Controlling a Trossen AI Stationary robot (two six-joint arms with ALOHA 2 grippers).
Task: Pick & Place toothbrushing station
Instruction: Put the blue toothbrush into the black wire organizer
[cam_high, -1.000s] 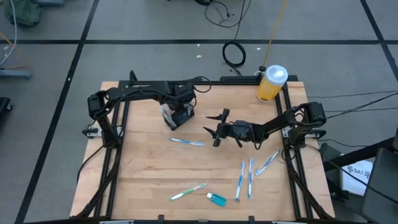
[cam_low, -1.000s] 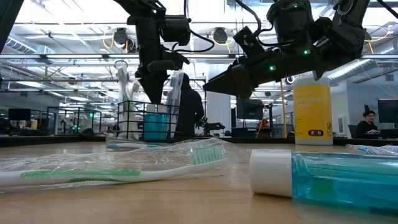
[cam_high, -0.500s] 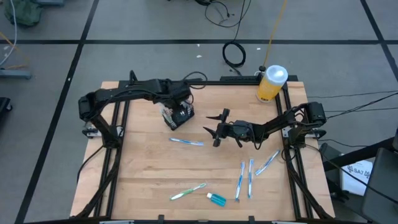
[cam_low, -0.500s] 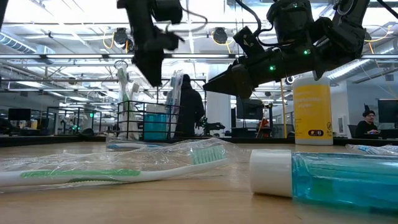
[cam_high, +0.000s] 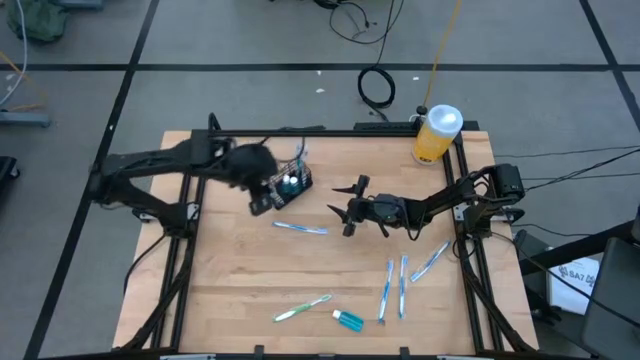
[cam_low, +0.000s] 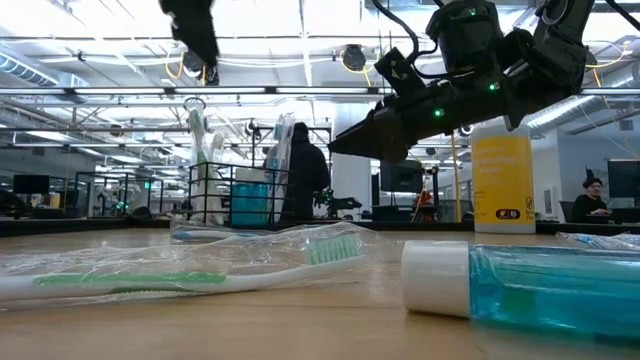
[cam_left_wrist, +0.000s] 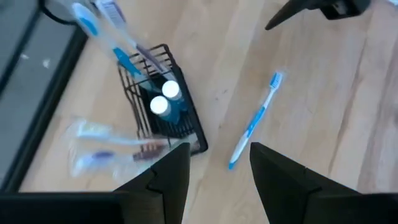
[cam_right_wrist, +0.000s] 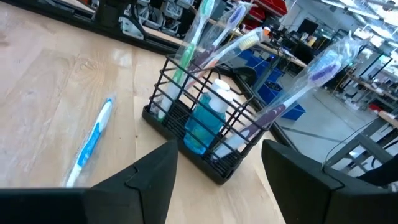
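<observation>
Our left gripper (cam_left_wrist: 214, 165), fingers spread and empty, has lifted away from the black wire-mesh caddy (cam_high: 291, 181), so that placement looks done.

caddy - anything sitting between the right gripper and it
Nothing visible does. The right gripper hangs open above the table, pointing at the black wire caddy, with only bare wood between them. A blue toothbrush lies flat on the table off to one side of that line, low enough that it probably would not block an approach.
</observation>
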